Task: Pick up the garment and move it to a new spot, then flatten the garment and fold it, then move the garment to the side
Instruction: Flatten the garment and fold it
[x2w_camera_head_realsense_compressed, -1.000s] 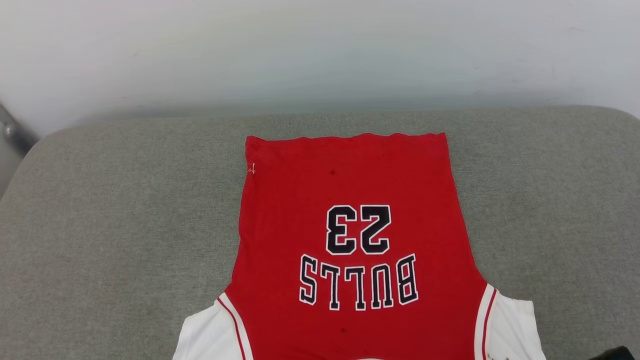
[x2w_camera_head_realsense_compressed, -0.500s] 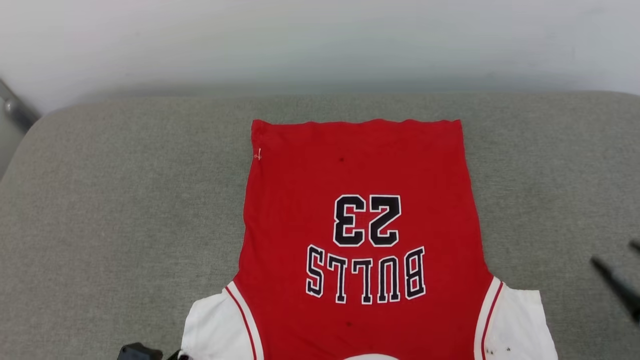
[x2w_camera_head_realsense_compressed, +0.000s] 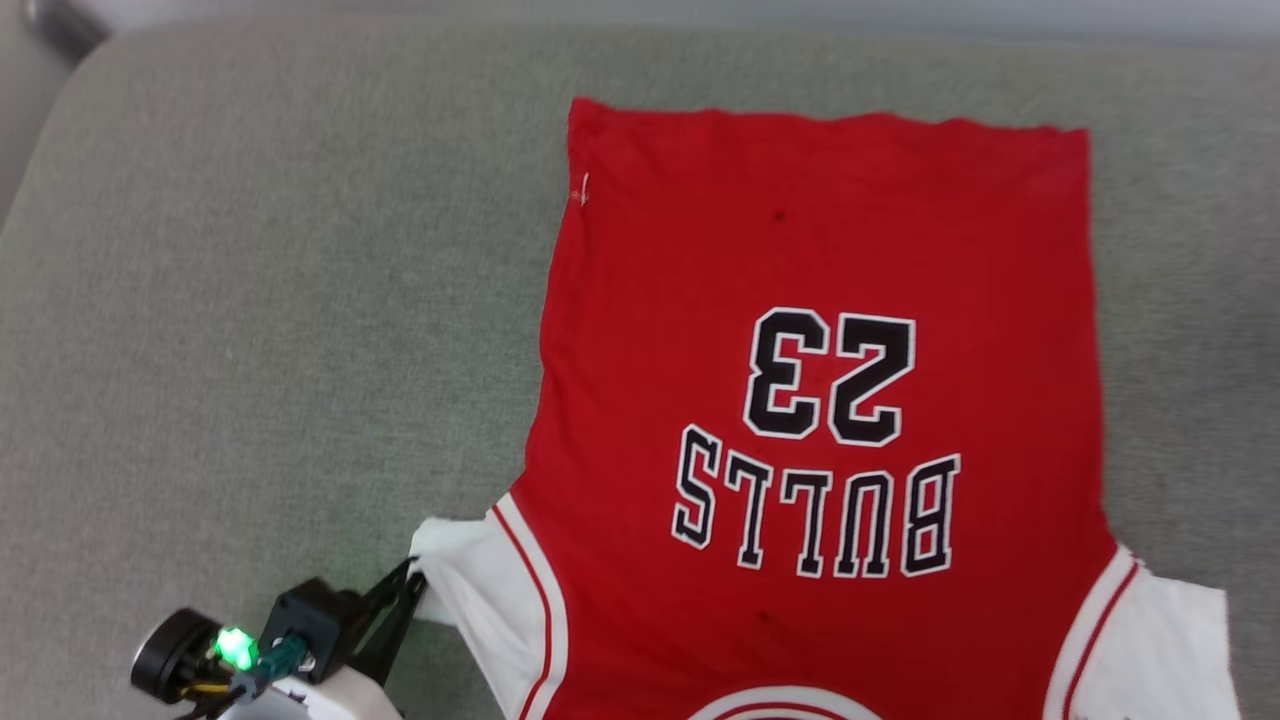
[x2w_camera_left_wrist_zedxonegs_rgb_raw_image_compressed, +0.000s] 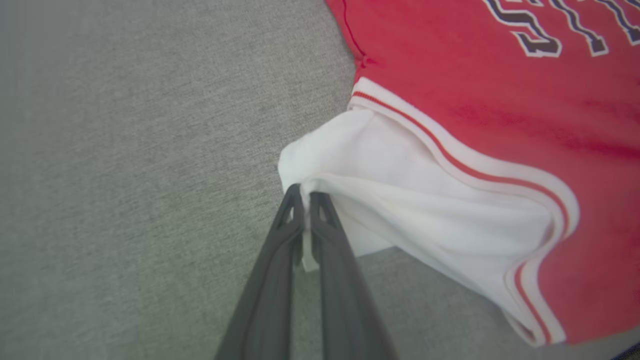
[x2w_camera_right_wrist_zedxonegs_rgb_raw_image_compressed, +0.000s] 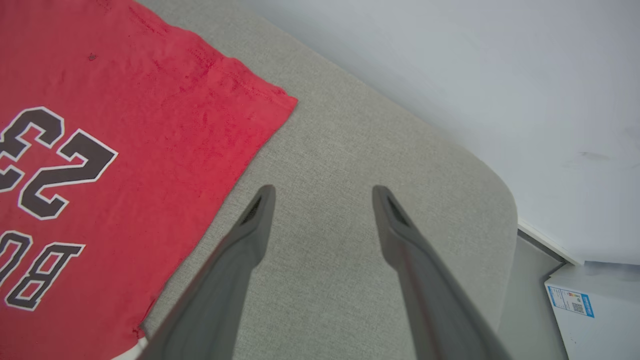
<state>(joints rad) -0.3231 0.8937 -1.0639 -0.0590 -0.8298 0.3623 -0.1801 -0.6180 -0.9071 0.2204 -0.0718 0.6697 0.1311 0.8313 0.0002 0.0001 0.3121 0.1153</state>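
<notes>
While the left end effector pokes up from the bottom middle of its wrist view, its two dark fingers are pinched tight on the edge of the white sleeve, which bunches up a bit there. That sleeve belongs to the garment, spread out lettering-up on the grey cushion and taking up the right half of the head view. Right end effector is spread wide, holding nothing, over bare cushion just beside the red hem corner. It's not touching the cushion.
</notes>
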